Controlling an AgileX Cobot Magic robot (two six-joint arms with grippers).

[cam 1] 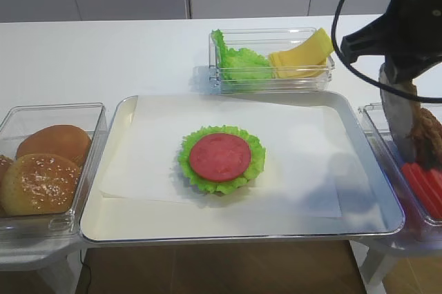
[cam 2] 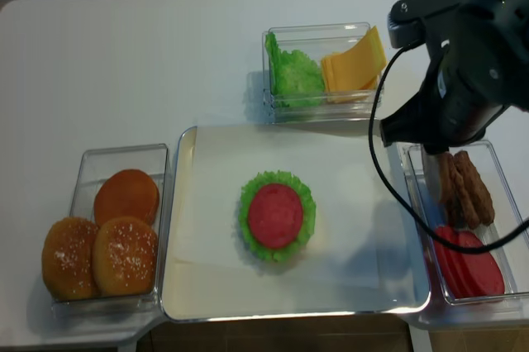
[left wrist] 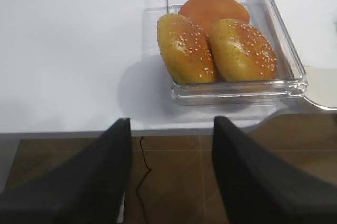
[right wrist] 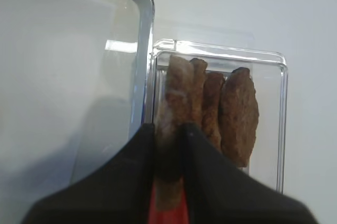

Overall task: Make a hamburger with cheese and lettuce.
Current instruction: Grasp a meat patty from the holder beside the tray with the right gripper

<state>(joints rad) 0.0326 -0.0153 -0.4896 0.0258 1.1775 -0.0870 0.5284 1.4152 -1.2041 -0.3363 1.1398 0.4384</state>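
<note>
One hamburger (cam 1: 221, 159) lies on the paper (cam 1: 304, 163) in the middle of the tray (cam 1: 110, 221): a green lettuce rim with one red disc on top. The cheese (cam 1: 300, 56) stands in the far box (cam 1: 273, 85) beside the loose lettuce (cam 1: 238, 63); its slices overlap, so the count is unclear. Three buns (left wrist: 216, 40) sit in the left box (left wrist: 295, 71). The right tool (right wrist: 169, 135) is over the right box (right wrist: 281, 103) and is closed on one patty (right wrist: 179, 92); three more patties (right wrist: 237, 113) stand beside it. Red slices (cam 2: 467, 265) lie in the same box. The left tool (left wrist: 169, 155) is wide and holds nothing, hanging beyond the edge of the surface (left wrist: 68, 50).
</note>
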